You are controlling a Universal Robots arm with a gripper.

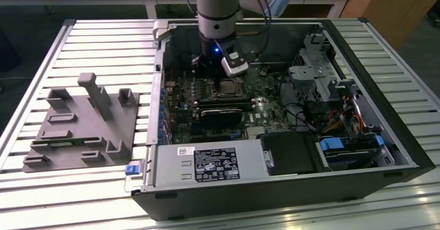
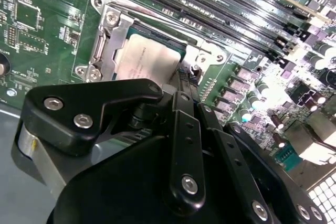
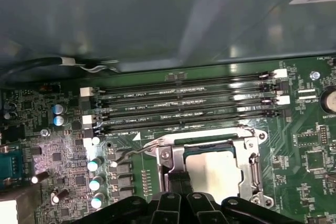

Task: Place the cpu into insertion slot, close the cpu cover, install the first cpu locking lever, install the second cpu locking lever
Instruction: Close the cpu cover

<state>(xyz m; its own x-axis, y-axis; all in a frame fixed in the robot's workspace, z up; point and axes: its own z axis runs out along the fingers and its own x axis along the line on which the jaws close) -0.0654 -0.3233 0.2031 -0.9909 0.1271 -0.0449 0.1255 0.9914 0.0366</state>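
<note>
The cpu (image 3: pixel 218 170) lies flat in the insertion slot (image 3: pixel 173 141), its tan-metallic face (image 2: pixel 146 60) showing through the window of the cpu cover (image 3: pixel 247 167). The silvery cover (image 2: pixel 105 40) is down around the chip. My gripper (image 3: pixel 178 181) is shut, and its two black fingertips (image 2: pixel 185 85) rest together at the socket's edge, right beside the chip. A thin wire locking lever (image 3: pixel 131 152) sticks out from the socket's corner next to the fingers. In the exterior view the gripper (image 1: pixel 225 79) hangs just over the socket (image 1: pixel 227 88) inside the open computer case.
Several long black memory slots (image 3: pixel 184 109) run beside the socket. A black graphics card (image 1: pixel 220 114), a drive cage (image 1: pixel 312 78) and cables crowd the case. The case wall (image 1: pixel 159 85) stands at the exterior view's left, and beyond it lies a grey fixture tray (image 1: pixel 79 124).
</note>
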